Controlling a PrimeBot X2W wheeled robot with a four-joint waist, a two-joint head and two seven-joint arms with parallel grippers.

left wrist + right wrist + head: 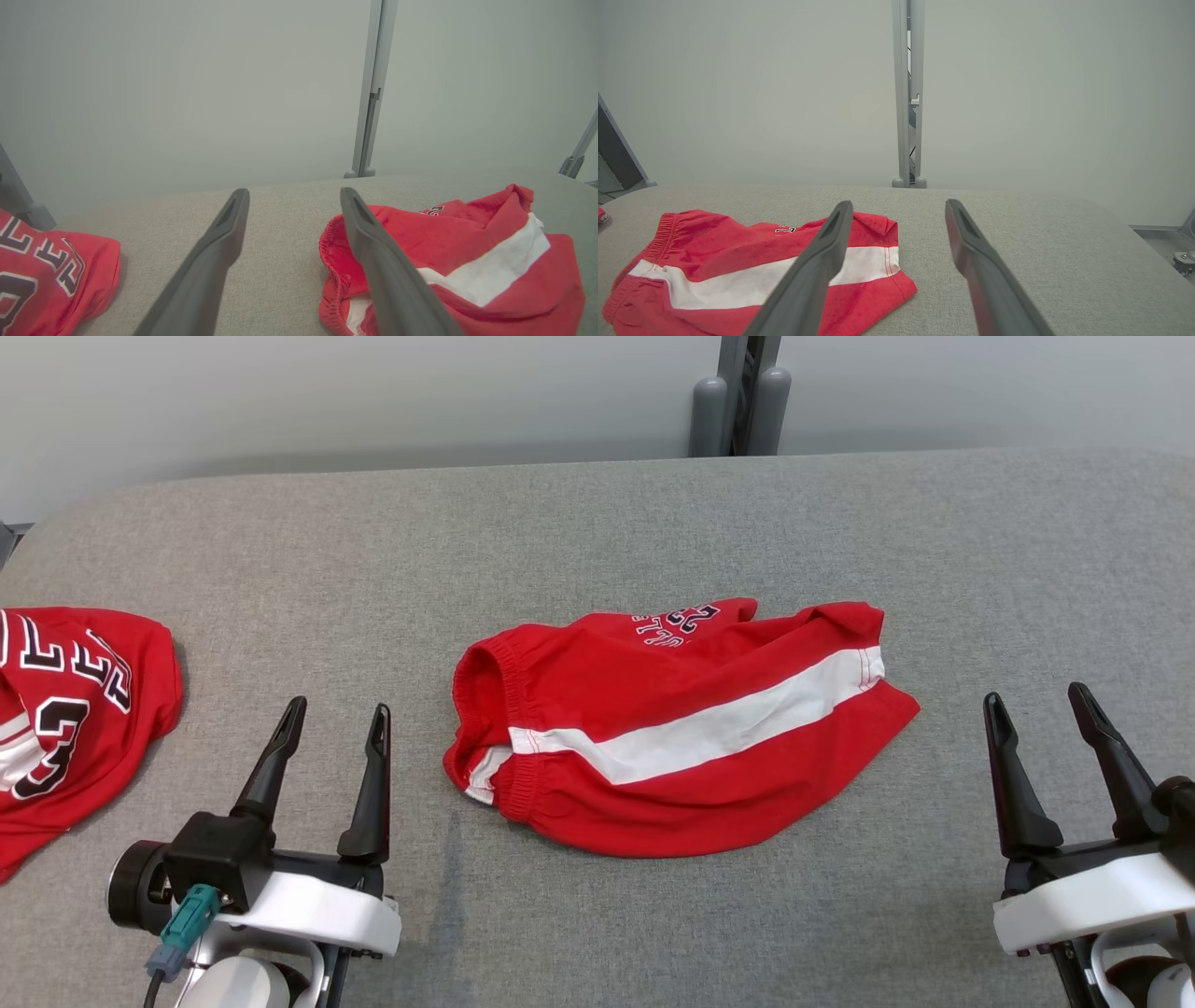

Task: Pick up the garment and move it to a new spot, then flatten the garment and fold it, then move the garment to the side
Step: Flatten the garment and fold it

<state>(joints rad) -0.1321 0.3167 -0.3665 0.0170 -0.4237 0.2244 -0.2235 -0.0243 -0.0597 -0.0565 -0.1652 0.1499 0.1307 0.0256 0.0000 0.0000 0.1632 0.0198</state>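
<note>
Left end effector (339, 706) and right end effector (1035, 693) are both wide open, holding nothing. The shorts (672, 775) lie between them on the table (597, 523), long axis left-right, waistband toward the left one. Pretty much equally near either arm.

The left gripper (338, 707) and right gripper (1035, 693) each have two long, dark, tapering fingers (270, 770) on a white curved housing (317, 910). A teal connector (189, 915) plugs into the left one's black block (224, 849).
</note>
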